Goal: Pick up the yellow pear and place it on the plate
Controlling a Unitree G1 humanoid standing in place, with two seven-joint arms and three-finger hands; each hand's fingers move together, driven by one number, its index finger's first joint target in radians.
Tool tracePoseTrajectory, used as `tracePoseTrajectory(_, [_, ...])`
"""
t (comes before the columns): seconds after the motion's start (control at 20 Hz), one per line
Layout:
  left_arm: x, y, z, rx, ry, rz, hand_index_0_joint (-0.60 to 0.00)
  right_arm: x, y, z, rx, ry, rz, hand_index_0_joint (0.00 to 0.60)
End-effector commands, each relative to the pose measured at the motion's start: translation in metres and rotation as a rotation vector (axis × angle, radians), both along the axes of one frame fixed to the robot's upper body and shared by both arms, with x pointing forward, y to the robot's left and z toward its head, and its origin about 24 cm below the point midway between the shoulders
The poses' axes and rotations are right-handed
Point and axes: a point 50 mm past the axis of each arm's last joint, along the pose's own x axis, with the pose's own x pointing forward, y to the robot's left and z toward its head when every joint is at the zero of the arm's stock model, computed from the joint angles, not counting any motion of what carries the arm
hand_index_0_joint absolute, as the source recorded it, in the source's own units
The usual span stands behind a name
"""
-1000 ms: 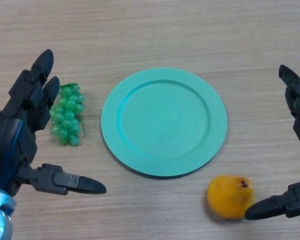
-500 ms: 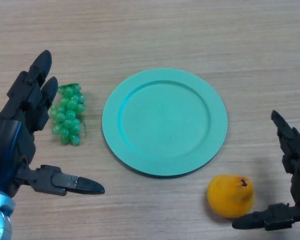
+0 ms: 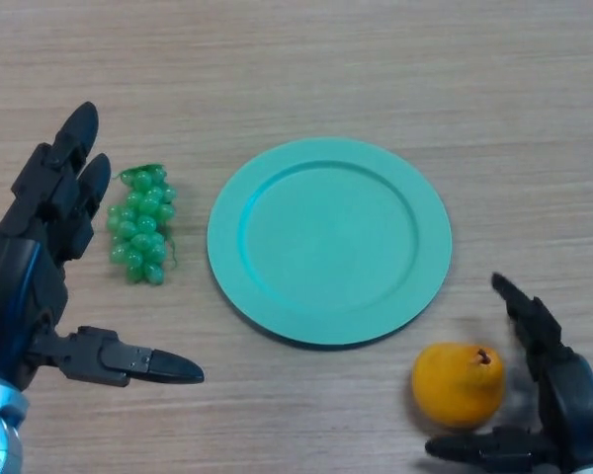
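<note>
The yellow pear (image 3: 457, 383) lies on the wooden table at the lower right, just below the teal plate (image 3: 329, 240), which has nothing on it. My right hand (image 3: 563, 415) is at the bottom right corner, right beside the pear. It is open: its fingers (image 3: 522, 308) reach up past the pear's right side and its thumb (image 3: 479, 451) lies just under the fruit. It does not grip the pear. My left hand (image 3: 30, 267) hovers open at the left edge with fingers spread.
A bunch of green grapes (image 3: 142, 223) lies left of the plate, close to the left hand's fingers.
My right hand has moved down and leftward, closing in on the pear from its right side. The left hand has stayed in place.
</note>
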Motion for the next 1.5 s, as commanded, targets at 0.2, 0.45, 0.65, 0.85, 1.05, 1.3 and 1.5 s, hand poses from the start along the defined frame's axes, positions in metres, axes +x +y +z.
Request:
tracePoseTrajectory(0.2, [-0.008, 0.009, 0.027, 0.071, -0.225, 0.053, 0.000, 0.004, -0.004, 0.036, -0.029, -0.186, -0.003, 0.600])
tracePoseTrajectory(0.45, [-0.009, 0.014, 0.027, 0.055, -0.224, 0.060, 0.000, 0.011, 0.002, 0.070, 0.025, -0.217, 0.002, 0.600])
tracePoseTrajectory(0.65, [-0.012, 0.019, 0.031, 0.040, -0.236, 0.065, 0.000, 0.030, 0.028, 0.115, 0.030, -0.308, 0.093, 0.600])
tracePoseTrajectory(0.85, [-0.015, 0.018, 0.030, 0.014, -0.241, 0.060, 0.000, 0.057, 0.070, 0.129, 0.021, -0.386, 0.228, 0.600])
tracePoseTrajectory(1.05, [-0.018, 0.014, 0.026, 0.002, -0.233, 0.063, 0.000, 0.080, 0.094, 0.112, -0.011, -0.401, 0.288, 0.600])
tracePoseTrajectory(1.3, [-0.020, 0.015, 0.025, -0.025, -0.227, 0.078, 0.000, 0.093, 0.097, 0.081, -0.063, -0.263, 0.323, 0.600])
tracePoseTrajectory(1.5, [-0.018, 0.014, 0.024, -0.018, -0.225, 0.084, 0.000, 0.095, 0.096, 0.087, -0.091, -0.249, 0.296, 0.100])
